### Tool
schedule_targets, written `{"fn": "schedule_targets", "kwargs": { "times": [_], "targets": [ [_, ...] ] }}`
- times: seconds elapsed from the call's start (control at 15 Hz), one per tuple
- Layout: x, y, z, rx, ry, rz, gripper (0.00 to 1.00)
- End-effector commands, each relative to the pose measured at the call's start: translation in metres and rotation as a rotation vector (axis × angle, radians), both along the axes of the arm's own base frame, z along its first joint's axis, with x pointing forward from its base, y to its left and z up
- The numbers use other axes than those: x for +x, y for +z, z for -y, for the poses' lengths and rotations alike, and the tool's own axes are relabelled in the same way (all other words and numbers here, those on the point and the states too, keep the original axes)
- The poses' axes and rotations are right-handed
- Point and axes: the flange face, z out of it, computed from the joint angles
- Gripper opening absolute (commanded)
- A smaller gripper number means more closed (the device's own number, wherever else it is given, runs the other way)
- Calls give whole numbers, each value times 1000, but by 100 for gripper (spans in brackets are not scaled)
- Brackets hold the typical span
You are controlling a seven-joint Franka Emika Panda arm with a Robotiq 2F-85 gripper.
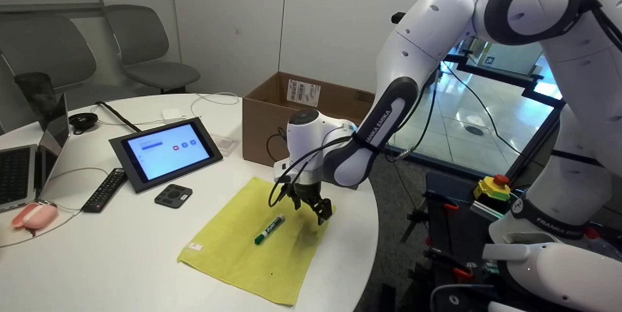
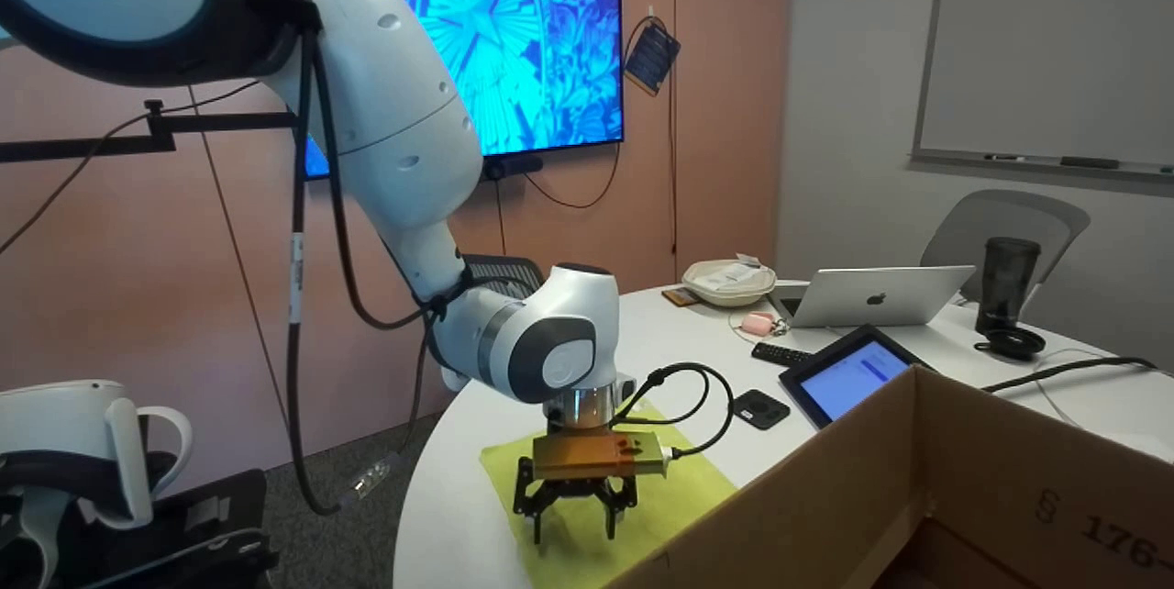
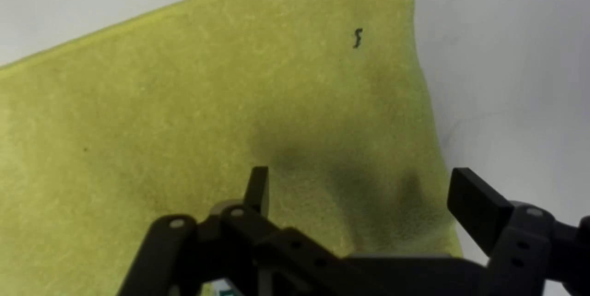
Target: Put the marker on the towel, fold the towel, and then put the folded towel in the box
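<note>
A yellow towel [image 1: 243,268] lies spread flat on the white table, and it also shows in the other views [image 2: 670,488] [image 3: 138,116]. A green and white marker [image 1: 269,229] lies on the towel near its middle. In the wrist view only a sliver of the marker [image 3: 223,287] shows beneath the gripper linkage. My gripper [image 1: 309,212] is open and empty above the towel, beside the marker. In the wrist view the gripper [image 3: 359,187] has one finger over the towel and one beyond its edge. A brown cardboard box [image 1: 265,134] stands open on the table, also in an exterior view [image 2: 789,516].
A tablet [image 1: 170,149], a dark puck-like device [image 1: 173,196], a remote [image 1: 104,190], a pink earbud case [image 1: 36,216] and a laptop [image 1: 19,176] are on the table. The round table's edge [image 1: 371,244] runs close to the towel. Cables hang from the arm.
</note>
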Motion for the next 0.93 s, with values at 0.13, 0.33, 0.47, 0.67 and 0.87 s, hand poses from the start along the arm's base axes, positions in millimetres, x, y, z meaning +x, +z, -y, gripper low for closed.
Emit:
{"fn": "schedule_targets", "kwargs": {
  "times": [0.13, 0.33, 0.47, 0.67, 0.87],
  "targets": [
    [-26, -4, 31, 21, -64, -40, 100],
    [-32, -11, 45, 24, -70, -69, 100],
    [-35, -16, 51, 21, -56, -77, 100],
    [-36, -21, 55, 29, -11, -88, 100],
    [-36, -25, 56, 37, 65, -90, 100]
  ]
}}
